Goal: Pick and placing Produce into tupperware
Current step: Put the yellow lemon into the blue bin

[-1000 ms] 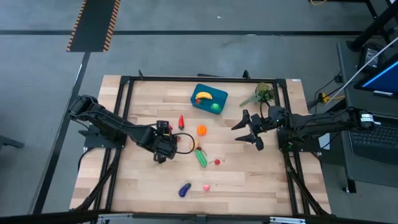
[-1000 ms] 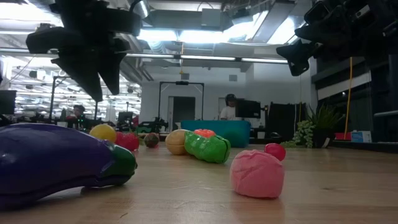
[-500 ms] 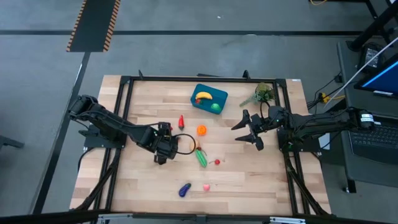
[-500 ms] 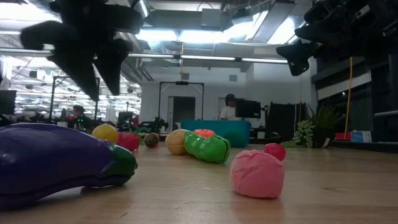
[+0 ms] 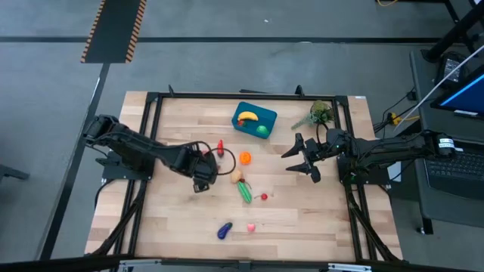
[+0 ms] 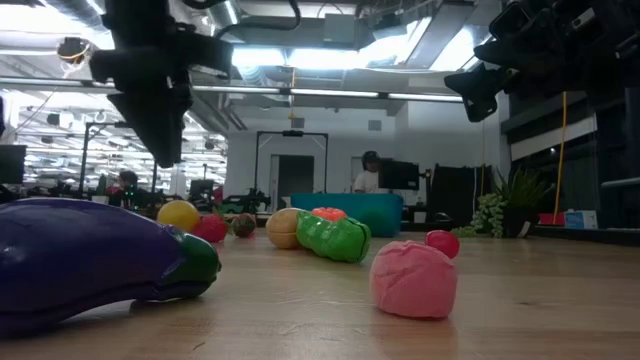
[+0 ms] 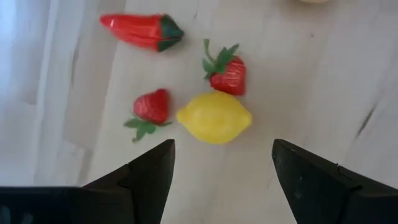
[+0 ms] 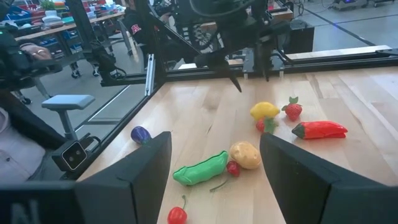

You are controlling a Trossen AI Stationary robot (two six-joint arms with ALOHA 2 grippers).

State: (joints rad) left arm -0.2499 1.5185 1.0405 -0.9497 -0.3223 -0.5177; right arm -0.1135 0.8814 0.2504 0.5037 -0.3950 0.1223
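One teal tub point(image 5: 243, 124) stood on the surface point(image 5: 333, 219), with three pieces in it: one yellow banana point(image 5: 247, 116), one small red piece and one round green piece point(image 5: 262, 130). Eleven pieces lay loose on the wood: two strawberries point(image 7: 227, 68) point(image 7: 151, 107), one lemon point(image 7: 214, 117), one red pepper point(image 7: 142, 31), one orange point(image 5: 245, 158), one tan potato point(image 5: 237, 177), one green pea pod point(image 5: 245, 191), two cherries point(image 5: 264, 196), one purple eggplant point(image 5: 224, 230) and one pink piece point(image 5: 250, 227). There was one leafy sprig point(image 5: 318, 115).
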